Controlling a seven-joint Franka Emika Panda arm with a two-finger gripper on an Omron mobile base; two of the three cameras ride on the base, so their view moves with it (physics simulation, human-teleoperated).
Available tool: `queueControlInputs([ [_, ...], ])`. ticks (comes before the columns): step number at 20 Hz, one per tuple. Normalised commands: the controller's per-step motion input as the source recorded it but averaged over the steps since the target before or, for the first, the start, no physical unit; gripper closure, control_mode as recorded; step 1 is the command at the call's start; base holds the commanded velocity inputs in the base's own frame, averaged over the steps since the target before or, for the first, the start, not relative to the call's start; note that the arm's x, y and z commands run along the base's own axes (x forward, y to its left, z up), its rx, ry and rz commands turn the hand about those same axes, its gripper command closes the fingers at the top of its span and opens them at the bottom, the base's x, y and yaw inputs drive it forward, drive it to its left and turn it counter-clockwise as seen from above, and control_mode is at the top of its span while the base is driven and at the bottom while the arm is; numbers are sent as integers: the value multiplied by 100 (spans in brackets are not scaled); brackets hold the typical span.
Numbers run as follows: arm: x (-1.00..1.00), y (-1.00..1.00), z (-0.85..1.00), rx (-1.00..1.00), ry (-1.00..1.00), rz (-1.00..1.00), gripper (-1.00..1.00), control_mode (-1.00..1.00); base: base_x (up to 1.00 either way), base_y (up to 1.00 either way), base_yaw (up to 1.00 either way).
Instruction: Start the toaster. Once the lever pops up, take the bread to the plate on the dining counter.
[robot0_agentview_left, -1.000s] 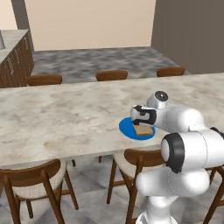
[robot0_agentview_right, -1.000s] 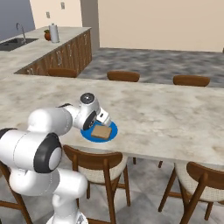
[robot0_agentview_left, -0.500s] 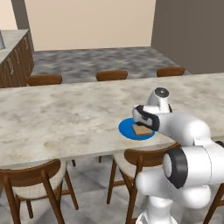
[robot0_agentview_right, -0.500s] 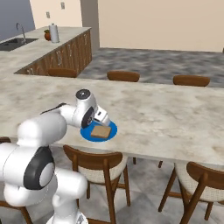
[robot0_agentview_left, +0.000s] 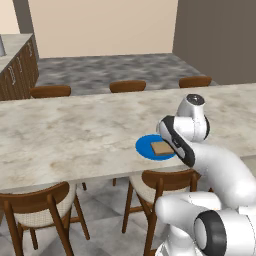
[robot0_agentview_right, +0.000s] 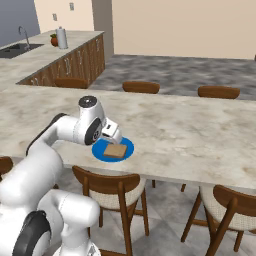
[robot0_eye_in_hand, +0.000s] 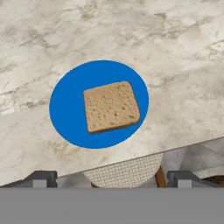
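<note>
The bread (robot0_agentview_left: 160, 148) (robot0_agentview_right: 115, 150) (robot0_eye_in_hand: 111, 106), a light brown square slice, lies flat on the round blue plate (robot0_agentview_left: 144, 147) (robot0_agentview_right: 128, 145) (robot0_eye_in_hand: 65, 109). The plate rests on the dining counter (robot0_agentview_left: 75, 130) (robot0_agentview_right: 190, 135) (robot0_eye_in_hand: 175, 52), close to its near edge. My gripper (robot0_agentview_left: 171, 140) (robot0_agentview_right: 112, 135) (robot0_eye_in_hand: 112, 179) hangs well above the plate, toward its near side. It is open, with nothing between its fingertips (robot0_eye_in_hand: 41, 178), and does not touch the bread. The toaster is out of view.
Wooden chairs (robot0_agentview_left: 37, 210) (robot0_agentview_left: 160, 185) (robot0_agentview_right: 115, 192) (robot0_agentview_right: 232, 207) are tucked under the counter's near side, and more stand along the far side (robot0_agentview_left: 127, 86) (robot0_agentview_right: 141, 87). A kitchen worktop with a sink (robot0_agentview_right: 30, 55) runs at the far left.
The hand has drawn back from the plate toward the robot, and the arm's elbow has swung round. The bread stays flat on the plate, the jaws stay wide.
</note>
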Motion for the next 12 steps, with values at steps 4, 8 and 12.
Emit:
queueControlInputs([
  [4,-77,10,47,-1,1,6,-100,-100,0,0,0],
  [8,-95,26,52,-6,1,2,-100,-100,0,0,0],
  [12,-100,21,46,-8,0,0,-100,-100,0,0,0],
])
